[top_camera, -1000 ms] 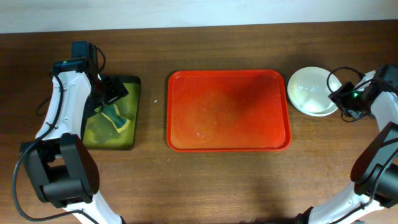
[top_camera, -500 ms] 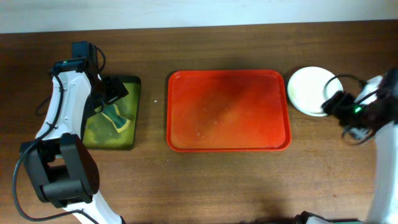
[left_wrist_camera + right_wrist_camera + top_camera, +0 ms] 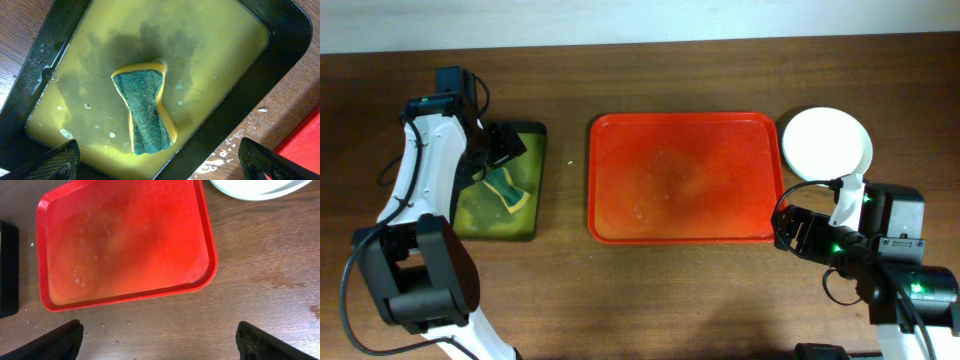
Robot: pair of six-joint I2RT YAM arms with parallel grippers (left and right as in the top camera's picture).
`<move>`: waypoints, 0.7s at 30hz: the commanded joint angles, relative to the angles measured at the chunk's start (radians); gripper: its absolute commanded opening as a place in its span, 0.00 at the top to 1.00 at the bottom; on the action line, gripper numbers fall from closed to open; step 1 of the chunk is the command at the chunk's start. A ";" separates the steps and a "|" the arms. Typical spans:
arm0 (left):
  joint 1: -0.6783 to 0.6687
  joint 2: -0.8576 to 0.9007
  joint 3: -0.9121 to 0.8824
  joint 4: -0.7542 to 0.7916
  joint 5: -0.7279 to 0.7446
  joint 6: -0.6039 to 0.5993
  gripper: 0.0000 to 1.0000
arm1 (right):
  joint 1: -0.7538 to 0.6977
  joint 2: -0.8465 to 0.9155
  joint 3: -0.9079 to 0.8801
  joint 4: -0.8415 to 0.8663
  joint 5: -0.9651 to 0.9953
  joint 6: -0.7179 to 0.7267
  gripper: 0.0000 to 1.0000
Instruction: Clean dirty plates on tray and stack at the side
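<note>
Now the right claw (image 3: 160, 344) hangs spread wide and empty over the tabletop (image 3: 650, 290), just off a corner of the red tray (image 3: 685, 178). The plates (image 3: 825, 145), white on top, sit just beside the tray's right rim. The left claw (image 3: 162, 162) gapes wide above the sponge (image 3: 145, 112) in the black tray (image 3: 280, 60).

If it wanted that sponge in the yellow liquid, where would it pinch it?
Across its pinched middle, straight down from above. The sponge lies flat in the black tray, green face up, and narrows midway along, giving two close sides to squeeze.
</note>
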 commanded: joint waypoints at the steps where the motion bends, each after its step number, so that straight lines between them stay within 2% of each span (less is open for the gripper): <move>1: 0.005 -0.020 0.015 -0.001 0.004 0.005 0.01 | 0.010 0.037 -0.010 0.001 0.016 -0.003 0.01; 7: 0.005 -0.020 0.015 -0.001 0.004 0.005 0.01 | 0.010 0.158 -0.010 0.002 0.018 -0.003 0.01; 10: 0.005 -0.020 0.015 -0.001 0.004 0.005 0.01 | 0.010 0.139 -0.010 0.001 0.035 -0.003 0.01; 13: 0.005 -0.020 0.015 -0.001 0.004 0.005 0.01 | 0.010 0.011 -0.024 0.032 0.076 -0.022 0.01; 18: 0.005 -0.020 0.015 -0.001 0.004 0.005 0.01 | 0.010 -0.277 -0.162 0.157 0.063 -0.198 0.02; 21: 0.005 -0.020 0.015 -0.001 0.004 0.005 0.01 | 0.010 -0.357 -0.258 0.236 -0.014 -0.288 0.01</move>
